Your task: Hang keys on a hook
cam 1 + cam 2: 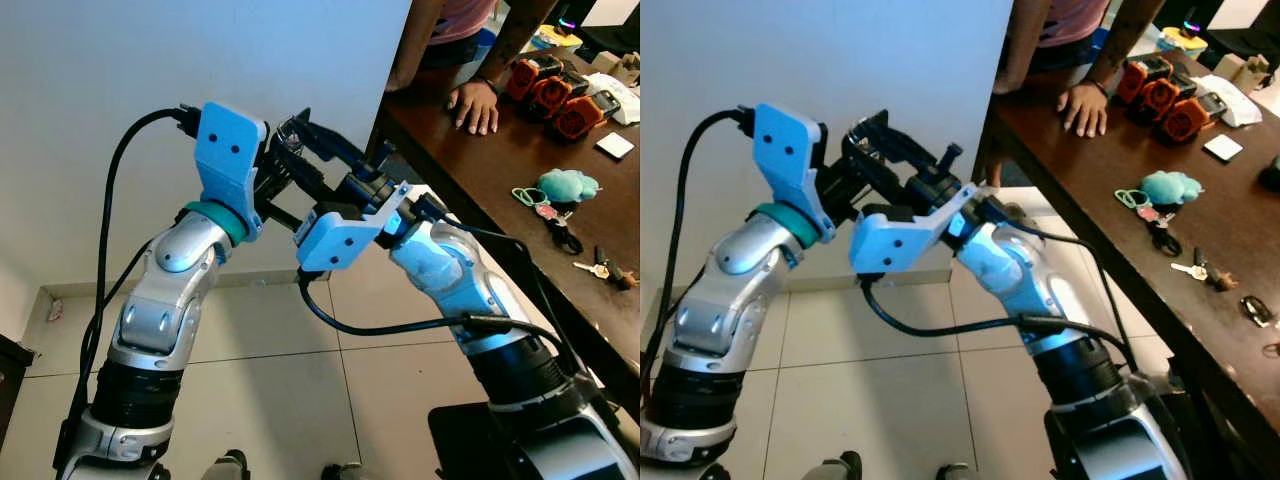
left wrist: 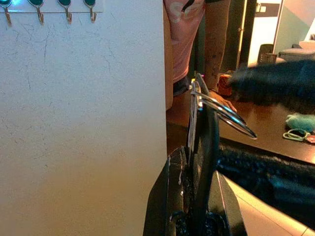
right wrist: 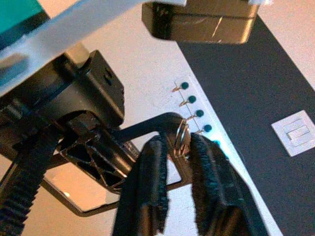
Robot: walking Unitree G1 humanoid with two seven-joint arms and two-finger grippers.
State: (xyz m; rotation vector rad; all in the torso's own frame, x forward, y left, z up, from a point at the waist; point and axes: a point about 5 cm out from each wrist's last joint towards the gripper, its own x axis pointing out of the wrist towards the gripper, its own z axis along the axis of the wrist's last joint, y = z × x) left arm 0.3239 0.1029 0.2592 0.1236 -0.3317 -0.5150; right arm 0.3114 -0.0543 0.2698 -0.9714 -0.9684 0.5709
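Keys on their ring (image 2: 216, 109) are not yet hung: the ring sits raised in front of the white wall (image 1: 120, 80), between the two tools, well apart from the hooks.

Wall: bare in the head views. The left wrist view shows a hook rail (image 2: 49, 11) with teal-capped hooks high on it; the right wrist view shows the same row.

Surface (image 1: 520, 200): dark wood, carrying another key bunch with a teal plush (image 1: 568, 184), loose keys and orange devices. A person's hand (image 1: 475, 105) rests on it.

Left tool (image 2: 199, 98): fingers clenched on the ring, which projects beyond the tips.

Right tool (image 3: 178, 147): padded fingers set either side of the ring; contact appears likely, but I cannot tell whether it grips.

Remaining: raise the ring to a hook, thread it, release.
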